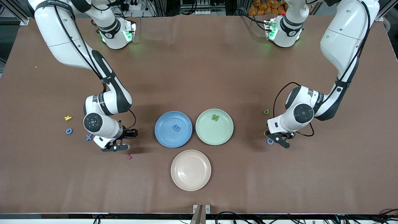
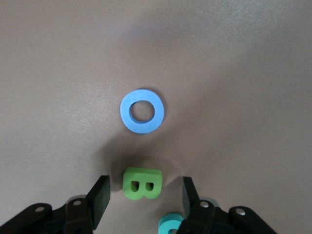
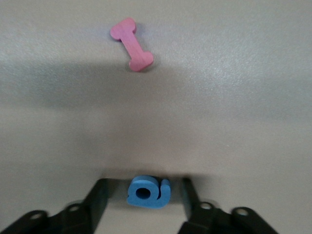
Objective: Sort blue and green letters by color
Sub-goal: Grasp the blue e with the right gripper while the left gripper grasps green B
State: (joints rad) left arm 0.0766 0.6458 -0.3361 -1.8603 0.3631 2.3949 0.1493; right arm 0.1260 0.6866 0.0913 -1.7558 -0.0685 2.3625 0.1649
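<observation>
Blue plate (image 1: 164, 137), green plate (image 1: 225, 137): each is carrying one matching letter.

Left gripper (image 2: 144, 195): jaws partway open, straddling green letter B (image 2: 142, 183), blue ring (image 2: 142, 110) at twelve o'clock.

Right gripper (image 3: 145, 197): likewise bracketing blue letter (image 3: 148, 191).

Foam looks light, squashy; pinching flat sides should be holding best.

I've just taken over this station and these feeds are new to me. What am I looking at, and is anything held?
You see two white robot arms, each ending in two black fingers. The wide picture looks down from across the table. The other two come from a camera on each wrist. Foam letters lie around a blue plate, a green plate and a beige plate. A blue E lies in the blue plate and a green N in the green.

The left gripper is low at its arm's end, fingers open on either side of a green B, beside a blue O. The right gripper, at its end, straddles a small blue letter, also open. Nothing is held.
</observation>
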